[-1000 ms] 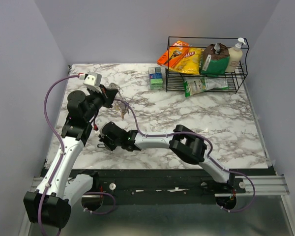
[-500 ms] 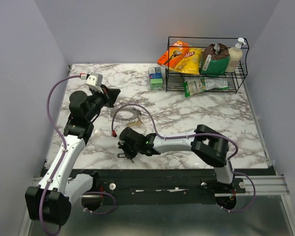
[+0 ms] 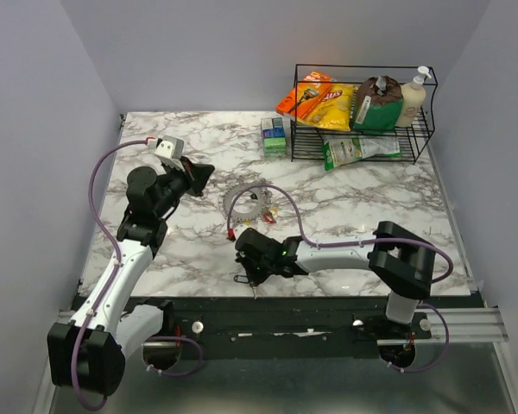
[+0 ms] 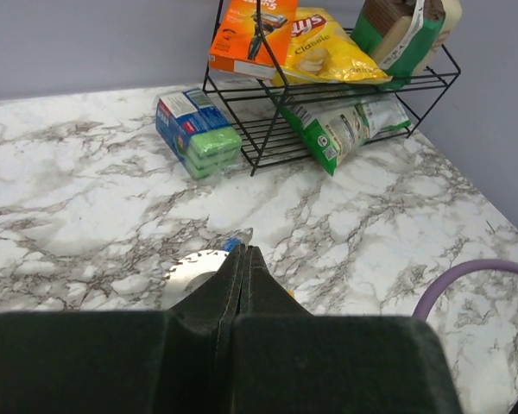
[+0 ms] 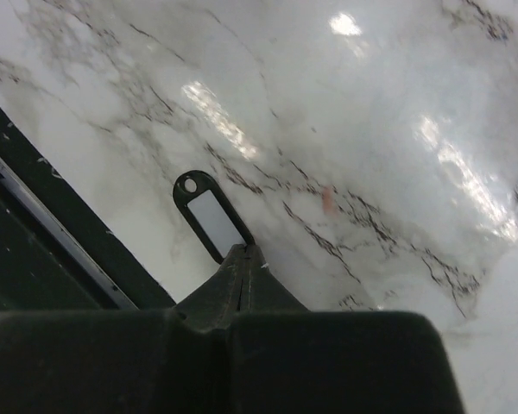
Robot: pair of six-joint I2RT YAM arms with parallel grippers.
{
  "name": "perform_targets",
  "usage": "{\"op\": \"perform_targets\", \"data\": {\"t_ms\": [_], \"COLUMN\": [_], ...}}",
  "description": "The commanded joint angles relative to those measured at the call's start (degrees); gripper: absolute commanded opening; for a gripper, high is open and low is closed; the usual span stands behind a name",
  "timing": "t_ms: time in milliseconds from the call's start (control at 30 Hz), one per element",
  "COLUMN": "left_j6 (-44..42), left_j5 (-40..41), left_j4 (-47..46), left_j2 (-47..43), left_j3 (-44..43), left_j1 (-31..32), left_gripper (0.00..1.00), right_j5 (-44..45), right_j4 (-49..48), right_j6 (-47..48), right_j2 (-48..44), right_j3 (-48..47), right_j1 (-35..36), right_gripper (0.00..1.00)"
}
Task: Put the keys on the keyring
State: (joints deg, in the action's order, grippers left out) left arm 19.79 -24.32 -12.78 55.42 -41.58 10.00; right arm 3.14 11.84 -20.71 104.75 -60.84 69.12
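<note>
The keyring (image 3: 242,200) lies flat mid-table with silver keys (image 3: 257,205) fanned round it and a few coloured heads on its right. My left gripper (image 3: 204,172) is shut and empty just left of it. In the left wrist view the ring (image 4: 186,269) and a blue key head (image 4: 233,244) show past the shut gripper (image 4: 244,250). My right gripper (image 3: 246,274) is shut low at the table's front edge. In the right wrist view the gripper (image 5: 244,250) touches the near end of a black key tag (image 5: 209,216); whether the tag is pinched I cannot tell.
A black wire rack (image 3: 363,108) with snack bags and a soap bottle stands at the back right, a green bag (image 3: 354,151) on its lower shelf. A pack of sponges (image 3: 274,135) lies left of it. The right arm's purple cable (image 3: 285,200) arches over the keyring. The black table edge (image 5: 34,216) is close.
My right arm has swung right along the front edge, its gripper ending near the black tag. The keyring lies farther right. My left gripper has shifted slightly right.
</note>
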Motion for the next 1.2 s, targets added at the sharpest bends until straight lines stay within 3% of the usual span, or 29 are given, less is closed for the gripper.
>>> {"op": "perform_targets", "data": {"t_ms": [0,300,533,767,1033,1167], "left_j6": [0.6,2.7,1.1,-2.8,-1.4,-1.2], "left_j5": [-1.1,-2.1,0.1,5.5,12.4,15.3], "left_j4": [-1.7,-4.4,-3.1,4.8,14.1,17.7], "left_j2": [-0.7,2.0,8.6,26.5,44.2,49.8], "left_j3": [2.3,4.3,2.4,-8.1,-21.7,-23.7], "left_j1": [0.1,0.5,5.6,13.6,15.7,16.9], "left_gripper": [0.00,0.00,0.00,0.00,0.00,0.00], "right_j5": [2.3,0.9,3.1,8.5,14.6,14.9], "right_j4": [13.8,14.0,17.4,21.3,23.8,23.7], "right_j6": [-2.7,-7.1,-11.6,-12.7,-10.6,-8.7], "right_j2": [0.6,-6.9,-11.8,-21.4,-28.4,-31.4], "right_j3": [9.5,15.8,18.6,16.4,10.0,8.8], "right_j1": [-4.2,-16.7,-27.6,-35.0,-35.6,-35.6], "right_gripper": [0.00,0.00,0.01,0.00,0.01,0.03]}}
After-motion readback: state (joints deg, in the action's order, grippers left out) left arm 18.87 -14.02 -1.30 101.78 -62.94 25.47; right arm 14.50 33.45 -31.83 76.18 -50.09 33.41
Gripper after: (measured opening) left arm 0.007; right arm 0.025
